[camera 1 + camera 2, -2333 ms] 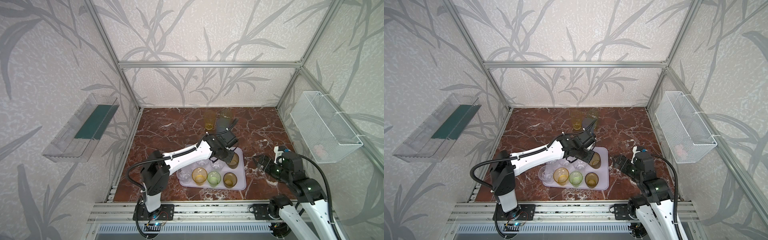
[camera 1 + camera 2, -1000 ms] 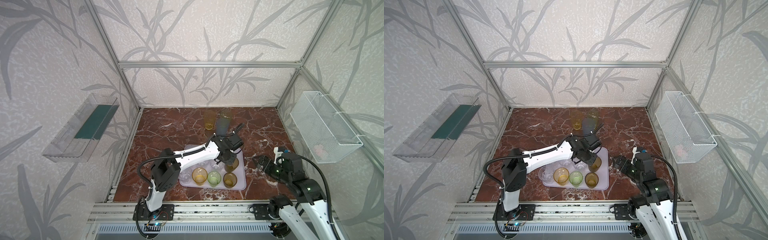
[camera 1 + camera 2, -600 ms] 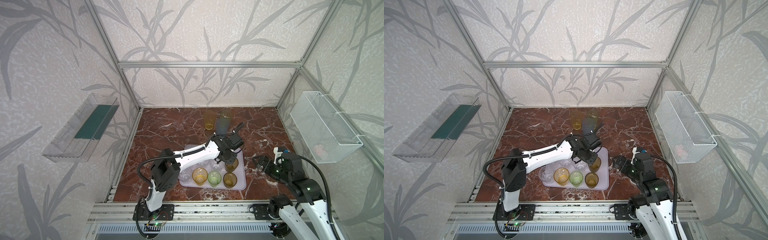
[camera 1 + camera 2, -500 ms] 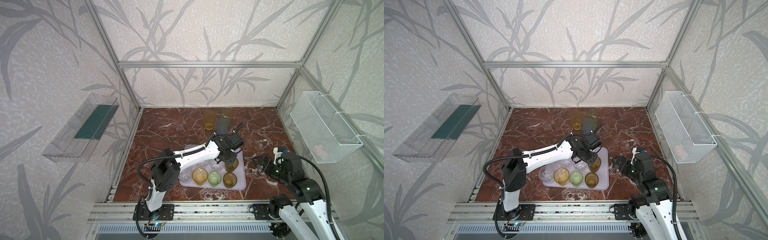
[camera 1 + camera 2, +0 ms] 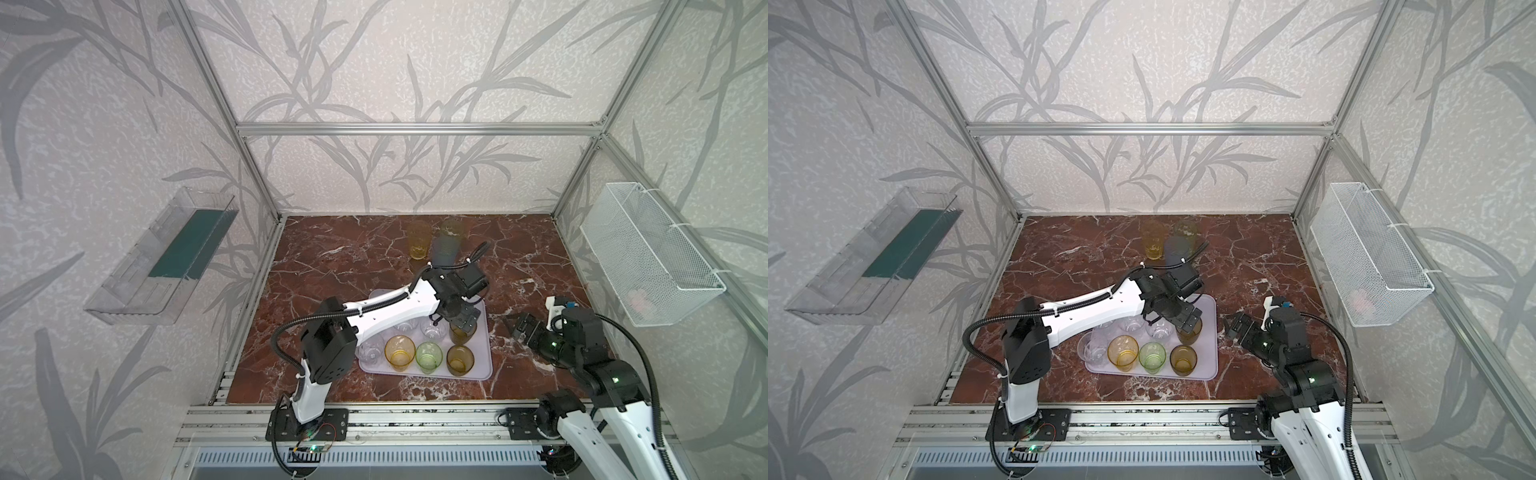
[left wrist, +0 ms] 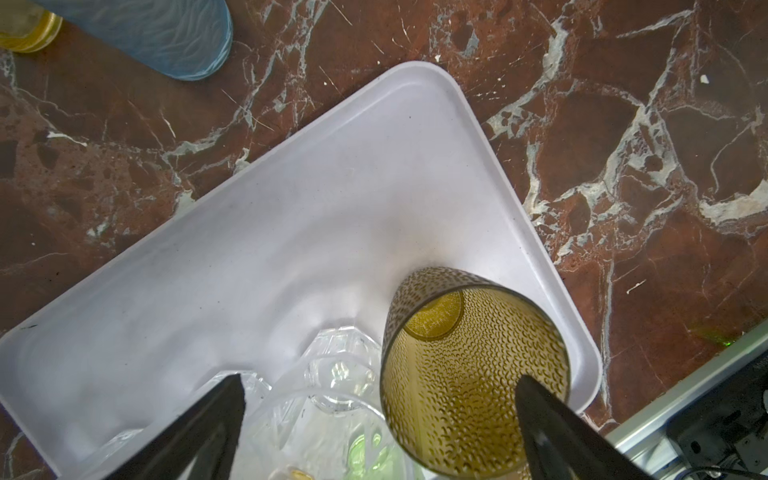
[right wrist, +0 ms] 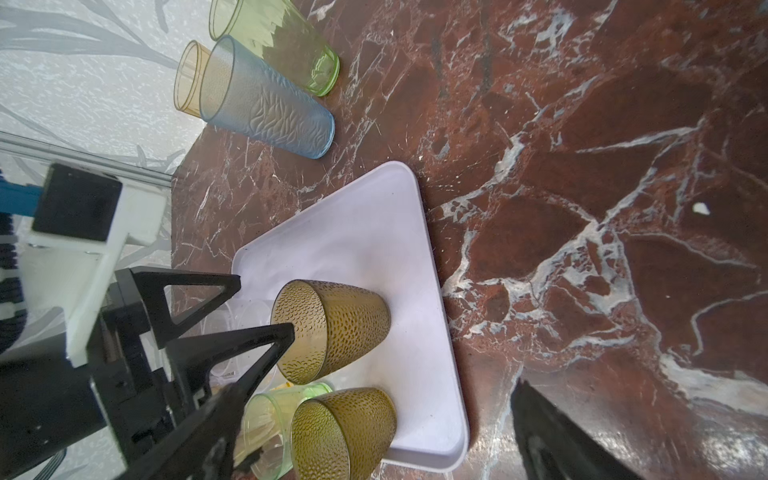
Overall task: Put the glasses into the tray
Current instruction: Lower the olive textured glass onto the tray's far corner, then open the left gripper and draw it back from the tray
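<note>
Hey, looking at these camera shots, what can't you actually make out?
- Clear glasses on the tray: both top views, the left arm covers some, so their count is unsure.
- Pink item in the wire basket: both top views, too small and blurred behind mesh.
- Tall amber glass: right wrist view, mostly behind the blue-grey glass.

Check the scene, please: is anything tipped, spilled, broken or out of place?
Nothing is tipped, spilled or broken. Only the tall amber glass, green glass and blue glass are outside the tray: they stand upright on the table behind it.
</note>
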